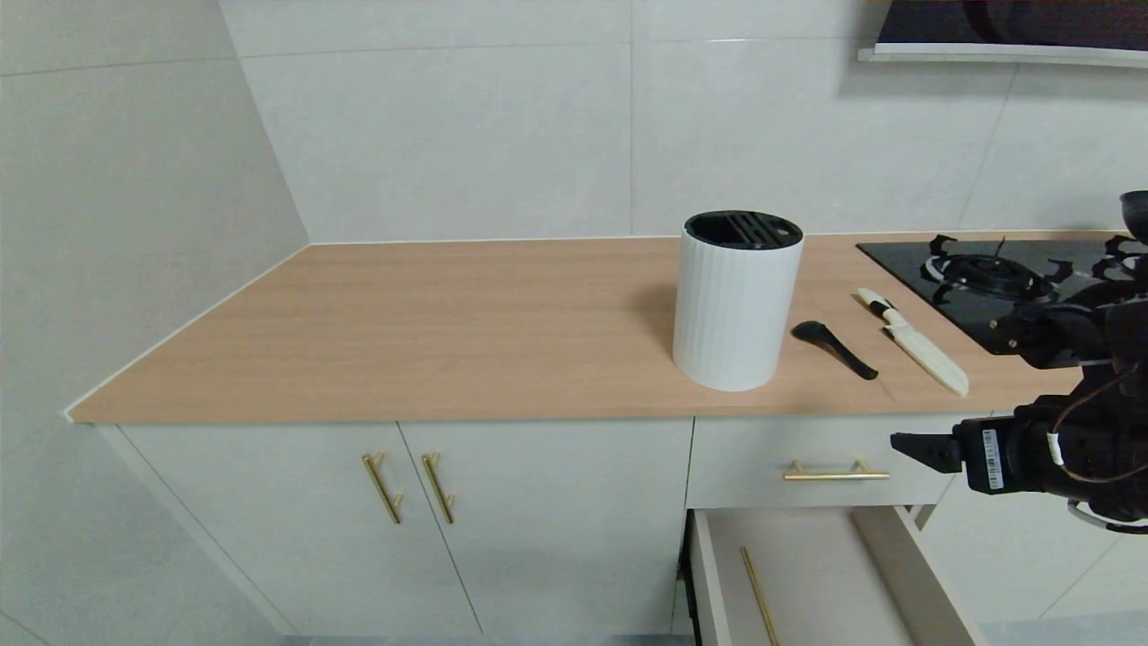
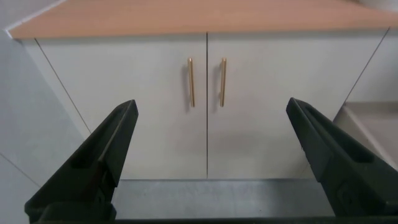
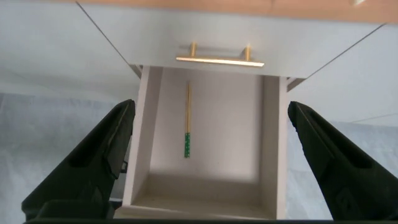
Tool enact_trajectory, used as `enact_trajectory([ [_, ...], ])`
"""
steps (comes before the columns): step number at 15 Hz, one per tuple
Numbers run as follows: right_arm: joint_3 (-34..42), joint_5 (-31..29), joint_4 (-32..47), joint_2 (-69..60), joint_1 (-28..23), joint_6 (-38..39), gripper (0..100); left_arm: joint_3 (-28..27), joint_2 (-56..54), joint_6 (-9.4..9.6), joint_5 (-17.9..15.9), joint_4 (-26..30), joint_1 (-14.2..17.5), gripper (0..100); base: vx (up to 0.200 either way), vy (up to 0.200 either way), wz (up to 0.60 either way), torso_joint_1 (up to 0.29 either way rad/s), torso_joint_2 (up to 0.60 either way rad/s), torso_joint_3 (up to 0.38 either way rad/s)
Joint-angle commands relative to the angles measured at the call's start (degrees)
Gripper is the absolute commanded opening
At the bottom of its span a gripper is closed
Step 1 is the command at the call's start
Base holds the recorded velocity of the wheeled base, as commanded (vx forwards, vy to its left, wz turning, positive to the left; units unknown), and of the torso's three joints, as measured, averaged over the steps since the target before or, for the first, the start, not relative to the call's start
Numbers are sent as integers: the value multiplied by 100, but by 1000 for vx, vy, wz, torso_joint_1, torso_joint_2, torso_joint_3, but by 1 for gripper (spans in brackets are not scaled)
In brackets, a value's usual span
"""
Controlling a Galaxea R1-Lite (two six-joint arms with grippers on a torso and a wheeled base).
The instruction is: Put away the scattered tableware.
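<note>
pale grey wall tiles (image 1: 448,135) all round the corner, big ones, with a light wooden countertop (image 1: 404,323) running along them. under it, two white cabinet doors (image 1: 296,529) with slim gold bar handles (image 1: 381,487), then a shut drawer (image 1: 744,458) and an open drawer (image 1: 704,565) just below. black gas hob (image 1: 987,274) sits in the top at the right end, range hood (image 1: 1004,36) above it. floor (image 3: 56,124) looks pale grey.

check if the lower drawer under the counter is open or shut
Open: the lower drawer stands out from the cabinet beneath the shut upper drawer, and a chopstick lies on its floor.
</note>
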Motion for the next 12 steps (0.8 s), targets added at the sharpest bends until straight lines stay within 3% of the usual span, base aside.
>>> enact_trajectory([
  [1, 1, 1, -2, 30, 0, -1, 100, 0, 9, 0, 2, -1, 4, 100, 0, 0, 0, 66, -129, -80],
  [5, -7, -26, -177, 338, -26, -1, 100, 0, 9, 0, 2, -1, 4, 100, 0, 0, 0, 7, -21, -13],
  [9, -201, 36, -1443, 1076, -615, -151, 100, 0, 9, 0, 2, -1, 4, 100, 0, 0, 0, 0, 0, 0],
  [12, -693, 352, -1918, 1815, -1107, -335, 100, 0, 9, 0, 2, -1, 4, 100, 0, 0, 0, 0, 0, 0],
])
